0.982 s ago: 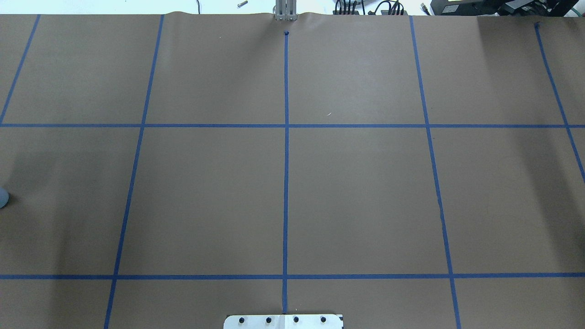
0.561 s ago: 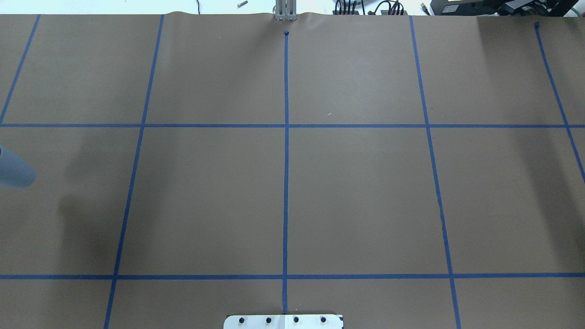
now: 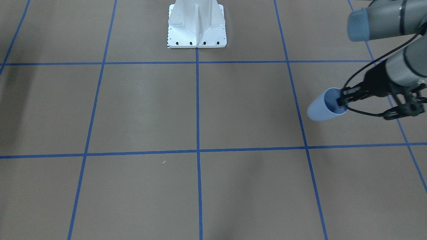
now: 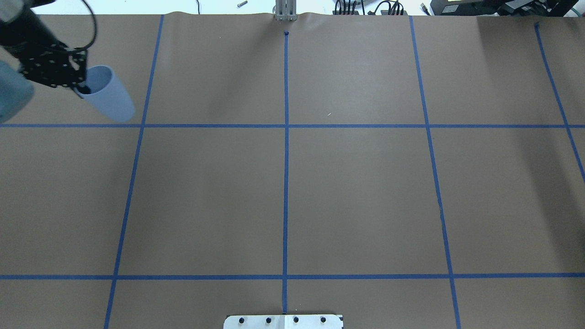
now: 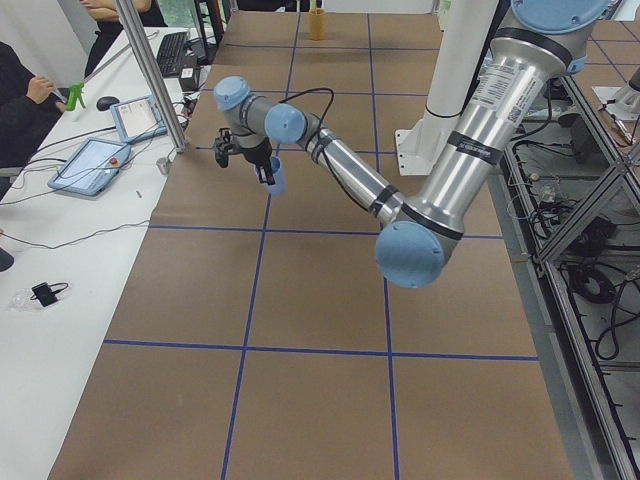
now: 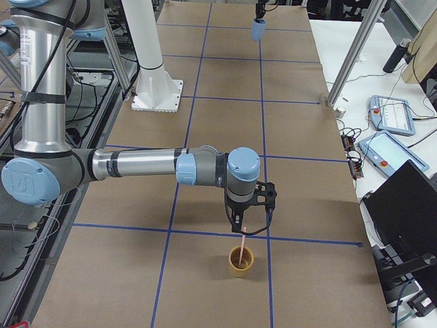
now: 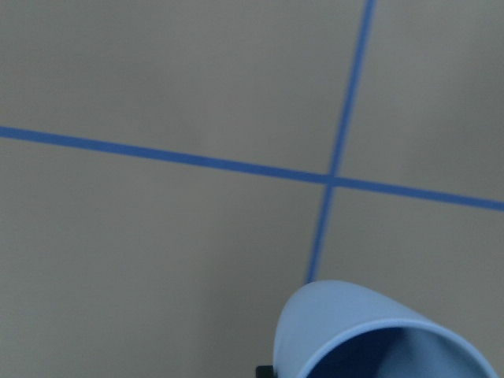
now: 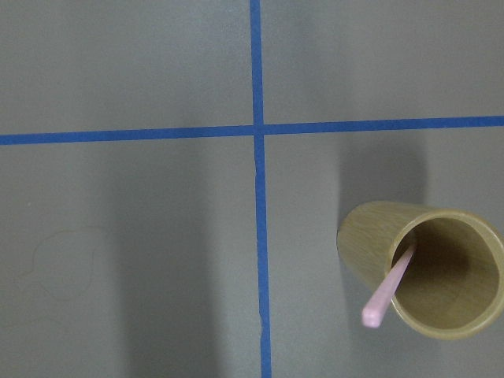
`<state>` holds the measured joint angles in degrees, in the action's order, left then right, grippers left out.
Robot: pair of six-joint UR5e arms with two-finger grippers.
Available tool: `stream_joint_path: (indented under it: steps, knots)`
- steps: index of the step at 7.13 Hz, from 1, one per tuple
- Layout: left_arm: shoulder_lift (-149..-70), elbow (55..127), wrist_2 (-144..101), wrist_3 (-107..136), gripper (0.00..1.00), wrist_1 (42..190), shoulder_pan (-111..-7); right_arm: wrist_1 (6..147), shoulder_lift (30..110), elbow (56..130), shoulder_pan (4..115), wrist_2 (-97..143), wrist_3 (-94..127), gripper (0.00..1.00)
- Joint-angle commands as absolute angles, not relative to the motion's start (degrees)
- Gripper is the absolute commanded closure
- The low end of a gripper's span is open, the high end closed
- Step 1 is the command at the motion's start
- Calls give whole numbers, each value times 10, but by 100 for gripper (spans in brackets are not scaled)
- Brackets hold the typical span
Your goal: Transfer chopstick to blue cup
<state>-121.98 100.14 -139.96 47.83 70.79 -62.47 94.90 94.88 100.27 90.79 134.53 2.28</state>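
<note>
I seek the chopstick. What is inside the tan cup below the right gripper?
The pink chopstick leans inside the tan cup, top past the rim; the wall hides its lower end.

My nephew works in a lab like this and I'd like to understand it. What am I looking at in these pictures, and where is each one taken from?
These are two robot arms at one table, which is covered in brown paper with a grid of blue tape. Two pictures look down from above: one from behind the robot, one facing it. Two look along the table from its ends. Two come from small cameras on the arms' wrists.

The left gripper pinches the rim of the blue cup, with one finger inside, and holds it tilted in the air.

At the other end, the right gripper hangs over a tan cup standing on the table. The chopstick leans inside that cup. I cannot tell whether that gripper has closed on the stick.
</note>
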Motion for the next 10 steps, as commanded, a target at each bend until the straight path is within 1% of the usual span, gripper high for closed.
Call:
stream_joint_path:
  steps: [1,2,3,4,7,10]
  knots:
    - [-1360,907,-1333,690,100,780,-502,948,948,1006,908,1346,21,0]
    - [-1401,829,-1323,766,100,874,-469,949,948,1005,908,1346,22,0]
    - [-1434,771,-1265,795,100,919,-430,950,947,1005,908,1354,27,0]
    - [-1440,759,-1241,799,100,924,-411,951,947,1000,908,1378,29,0]
    - [-1438,754,-1225,800,100,931,-383,949,947,999,908,1389,28,0]
    - [-1436,752,-1225,802,100,936,-379,949,947,1000,908,1389,28,0]
